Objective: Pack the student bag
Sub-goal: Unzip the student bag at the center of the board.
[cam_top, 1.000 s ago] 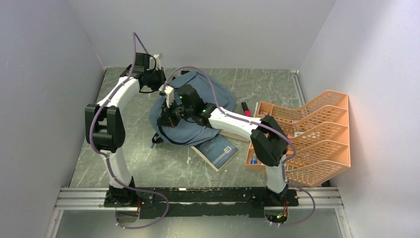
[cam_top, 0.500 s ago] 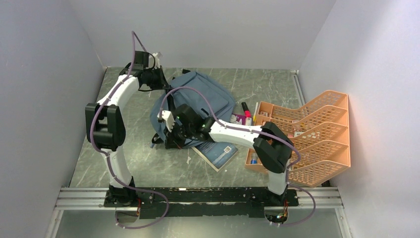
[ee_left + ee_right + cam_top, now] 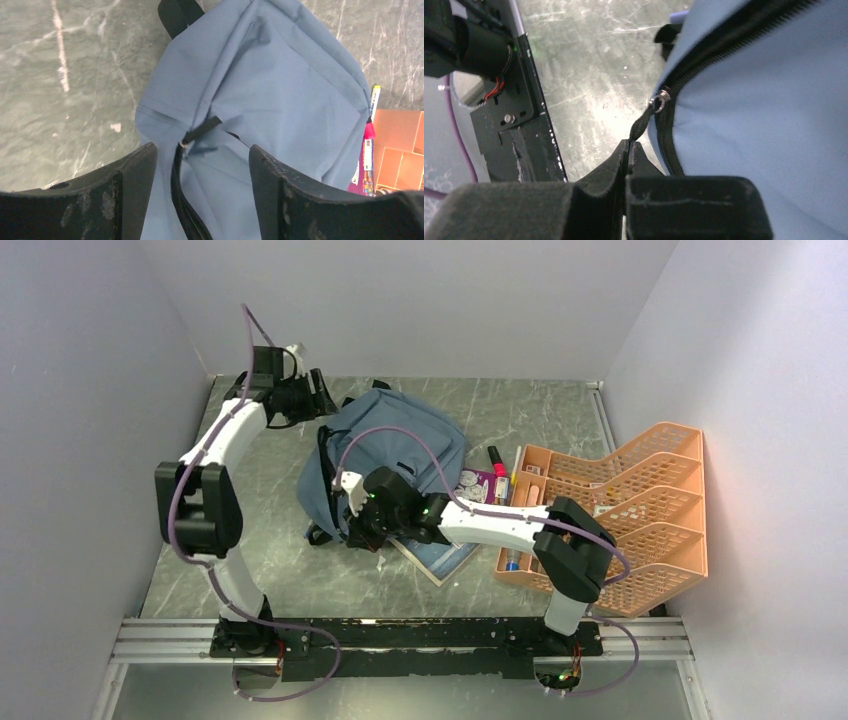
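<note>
From above, the student bag (image 3: 405, 440) lies slumped just toward 12 o'clock from the centre of the grey-green marbled surface (image 3: 270, 540). It looks soft and floppy, and I judge it light. It will likely sag and drag rather than lift whole, so the zips and straps are the sure places to hold. The left fingers (image 3: 322, 392) hang at its 10 o'clock corner. The right fingers (image 3: 356, 528) sit at its 7 o'clock edge. A blue book (image 3: 445, 552) lies at the bag's 5 o'clock, and an orange mesh tray (image 3: 650, 510) stands at 3 o'clock. Plain pale walls close the space in.

At the left wrist, the left fingers (image 3: 134, 182) are spread wide and hold nothing. The bag's fabric and a black pull tab (image 3: 201, 131) lie below them.

At the right wrist, the right fingers (image 3: 629, 157) are pinched tight on the zip pull (image 3: 640, 127). Its ring meets the black zip (image 3: 709, 62), and bare surface shows toward 11 o'clock.
</note>
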Motion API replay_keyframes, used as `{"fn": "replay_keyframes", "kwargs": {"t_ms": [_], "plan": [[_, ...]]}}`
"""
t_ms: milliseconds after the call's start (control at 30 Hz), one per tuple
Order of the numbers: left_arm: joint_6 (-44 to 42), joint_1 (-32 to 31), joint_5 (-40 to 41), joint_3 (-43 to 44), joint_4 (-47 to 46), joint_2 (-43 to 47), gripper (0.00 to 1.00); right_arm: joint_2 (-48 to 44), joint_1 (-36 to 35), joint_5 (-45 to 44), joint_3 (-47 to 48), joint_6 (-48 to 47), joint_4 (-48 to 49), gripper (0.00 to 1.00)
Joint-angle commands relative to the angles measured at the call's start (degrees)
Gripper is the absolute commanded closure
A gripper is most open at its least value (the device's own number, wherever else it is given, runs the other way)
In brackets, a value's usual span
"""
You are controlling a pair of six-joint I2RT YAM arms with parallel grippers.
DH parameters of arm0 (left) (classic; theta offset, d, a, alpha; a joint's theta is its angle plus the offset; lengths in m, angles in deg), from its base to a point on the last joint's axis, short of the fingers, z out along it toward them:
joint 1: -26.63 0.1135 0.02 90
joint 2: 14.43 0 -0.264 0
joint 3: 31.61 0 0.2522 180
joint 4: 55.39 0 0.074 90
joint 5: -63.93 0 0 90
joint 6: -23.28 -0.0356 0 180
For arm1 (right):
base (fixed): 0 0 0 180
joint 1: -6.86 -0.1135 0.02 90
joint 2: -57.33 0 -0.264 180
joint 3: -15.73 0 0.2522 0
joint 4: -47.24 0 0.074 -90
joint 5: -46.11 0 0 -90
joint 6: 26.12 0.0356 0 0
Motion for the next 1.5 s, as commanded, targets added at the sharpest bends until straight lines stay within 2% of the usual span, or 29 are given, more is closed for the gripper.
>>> {"fn": "replay_keyframes", "kwargs": {"t_ms": [0, 133, 333, 500, 633, 767, 1133, 1167, 1200, 1400, 1467], "plan": [[1.8, 0.5, 6.7, -4.3, 0.4, 10.8, 0.25, -2.3, 1.0, -6.4, -1.9, 7.8, 7.8, 1.00], [5.4, 0.5, 9.8, -11.7, 2.3, 20.7, 0.19, -1.7, 2.7, -6.3, -2.1, 11.3, 13.5, 1.00], [10.4, 0.5, 14.7, -24.5, 8.8, 33.0, 0.19, -0.2, 5.1, -3.6, -1.0, 14.5, 17.7, 1.00], [15.4, 0.5, 11.5, -35.1, 10.0, 41.5, 0.25, 0.9, 5.8, -1.8, 0.0, 14.5, 18.3, 1.00], [18.6, 0.5, 12.5, -40.7, 10.1, 47.6, 0.28, 1.4, 5.9, -1.3, 0.5, 14.4, 18.2, 1.00], [20.1, 0.5, 13.2, -43.2, 8.6, 49.1, 0.30, 1.9, 6.0, -0.6, 0.6, 14.6, 18.4, 1.00], [20.7, 0.3, 10.0, -44.7, 2.6, 43.4, 0.33, 2.6, 6.0, 0.9, 0.7, 14.6, 18.0, 1.00], [20.7, 0.3, 9.4, -44.9, 2.0, 43.0, 0.37, 2.6, 6.0, 1.0, 0.8, 14.4, 17.9, 1.00], [20.6, 0.2, 8.5, -45.2, 1.1, 42.5, 0.46, 2.6, 6.0, 1.0, 0.9, 14.2, 17.9, 1.00], [19.3, -0.4, 5.2, -43.9, -1.1, 39.4, 0.83, 1.7, 6.2, 0.8, 1.4, 13.5, 17.1, 1.00], [18.9, -0.4, 4.8, -42.6, -1.1, 38.9, 0.91, 1.3, 6.3, 1.6, 1.9, 13.3, 16.5, 1.00]]}}
